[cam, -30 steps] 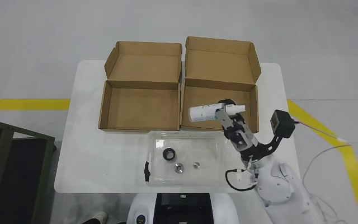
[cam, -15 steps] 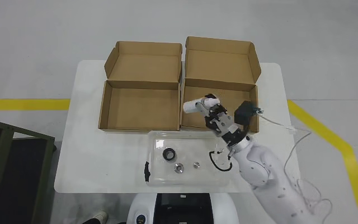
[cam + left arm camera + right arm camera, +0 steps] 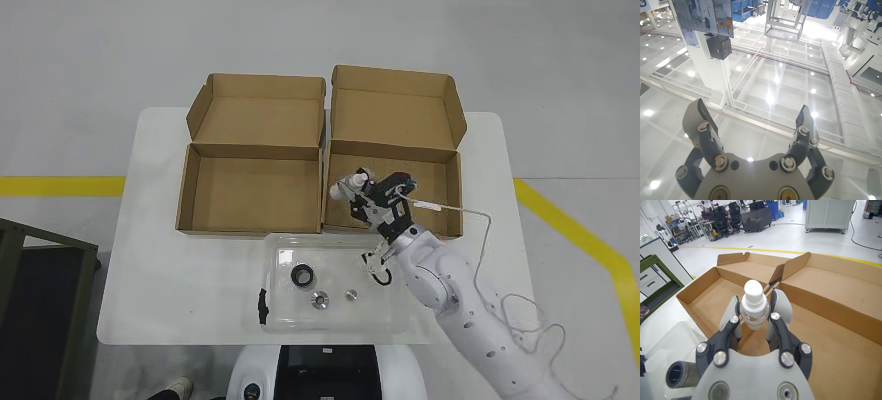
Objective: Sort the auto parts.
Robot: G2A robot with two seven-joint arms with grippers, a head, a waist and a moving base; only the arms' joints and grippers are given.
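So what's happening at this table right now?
The right gripper is shut on a white-capped clear bottle, held over the right open cardboard box at its edge nearest the left open cardboard box. A black ring and two small metal parts lie in the clear plastic tray. The left gripper is open and empty.

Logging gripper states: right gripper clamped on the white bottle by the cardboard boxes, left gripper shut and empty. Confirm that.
Wrong on one point: the left gripper is open, not shut, its fingers spread wide in the left wrist view. Otherwise right: it is empty, and the right gripper is clamped on the white bottle by the cardboard boxes.
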